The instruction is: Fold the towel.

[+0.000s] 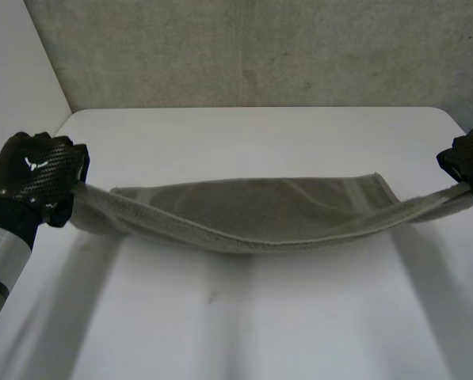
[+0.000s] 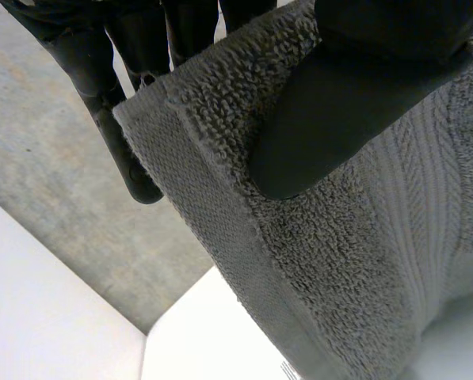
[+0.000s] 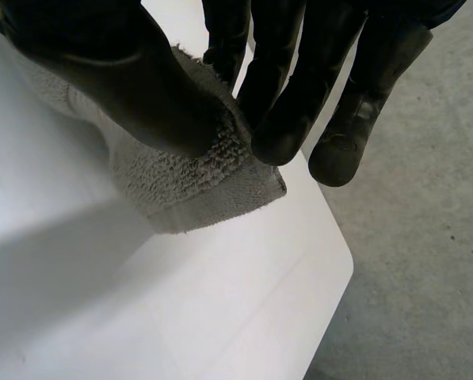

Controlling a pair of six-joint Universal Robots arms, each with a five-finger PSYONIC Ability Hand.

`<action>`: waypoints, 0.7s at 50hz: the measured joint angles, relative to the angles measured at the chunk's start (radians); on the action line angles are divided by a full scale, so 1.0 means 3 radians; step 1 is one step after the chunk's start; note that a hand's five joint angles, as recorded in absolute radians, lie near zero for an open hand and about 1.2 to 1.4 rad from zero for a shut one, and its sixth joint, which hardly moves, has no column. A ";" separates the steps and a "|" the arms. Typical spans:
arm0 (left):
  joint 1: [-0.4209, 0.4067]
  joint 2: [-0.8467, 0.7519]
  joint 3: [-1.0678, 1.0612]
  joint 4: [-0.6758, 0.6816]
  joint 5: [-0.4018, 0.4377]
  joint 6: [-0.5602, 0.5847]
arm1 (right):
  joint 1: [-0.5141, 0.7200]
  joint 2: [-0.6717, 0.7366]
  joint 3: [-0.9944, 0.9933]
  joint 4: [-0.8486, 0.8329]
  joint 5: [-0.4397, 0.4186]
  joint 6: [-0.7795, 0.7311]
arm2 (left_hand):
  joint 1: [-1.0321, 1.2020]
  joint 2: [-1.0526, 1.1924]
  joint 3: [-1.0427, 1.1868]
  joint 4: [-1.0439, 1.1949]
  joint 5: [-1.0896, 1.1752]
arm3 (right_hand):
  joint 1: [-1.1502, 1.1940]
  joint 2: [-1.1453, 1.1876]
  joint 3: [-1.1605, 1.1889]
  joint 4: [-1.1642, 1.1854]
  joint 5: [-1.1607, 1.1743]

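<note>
A grey towel (image 1: 260,212) hangs stretched above the white table (image 1: 252,134), sagging in the middle. My left hand (image 1: 36,178) holds its left end, and in the left wrist view the thumb (image 2: 339,103) presses the terry cloth (image 2: 339,261) against the fingers (image 2: 109,95) behind it. At the far side my right hand (image 1: 470,162) holds the right end. In the right wrist view its thumb (image 3: 133,79) and fingers (image 3: 287,95) pinch a corner of the towel (image 3: 196,186) above the table's edge.
The table's rounded corner (image 3: 331,261) lies under my right hand, with grey floor (image 3: 426,261) beyond it. A grey wall (image 1: 252,47) stands behind the table, and a white panel (image 1: 14,71) rises at the left.
</note>
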 measured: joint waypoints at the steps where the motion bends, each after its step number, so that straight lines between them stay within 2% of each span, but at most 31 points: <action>1: 0.0020 0.0007 -0.0022 -0.0027 0.0038 0.0000 | -0.0014 0.0015 -0.0001 0.0016 -0.0016 -0.0035 | 0.0000 0.0000 0.0000 0.0000 0.0000 | 0.0000 0.0000 0.0000 0.0000 0.0000; 5: 0.0080 -0.0146 -0.0018 -0.0039 0.0110 0.0003 | -0.0017 0.0233 -0.0043 -0.0030 -0.0073 -0.0075 | 0.0000 0.0000 0.0000 0.0000 0.0000 | 0.0000 0.0000 0.0000 0.0000 0.0000; 13: 0.0138 -0.0971 0.0305 0.0126 0.0109 -0.0006 | 0.0100 0.1029 -0.0342 -0.0499 -0.0089 0.0058 | 0.0000 0.0000 0.0000 0.0000 0.0000 | 0.0000 0.0000 0.0000 0.0000 0.0000; 21: 0.0115 -0.1772 0.0856 0.0268 0.0063 -0.0019 | 0.0373 0.1872 -0.0936 -0.0932 -0.0050 0.0287 | 0.0000 0.0000 0.0000 0.0000 0.0000 | 0.0000 0.0000 0.0000 0.0000 0.0000; 28: 0.0081 -0.2267 0.1343 0.0277 -0.0021 -0.0025 | 0.0547 0.2464 -0.1465 -0.1187 0.0099 0.0330 | 0.0000 0.0000 0.0000 0.0000 0.0000 | 0.0000 0.0000 0.0000 0.0000 0.0000; 35: 0.0043 -0.2608 0.1730 0.0265 -0.0148 -0.0022 | 0.0597 0.2861 -0.1939 -0.1247 0.0296 0.0324 | 0.0000 0.0000 0.0000 0.0000 0.0000 | 0.0000 0.0000 0.0000 0.0000 0.0000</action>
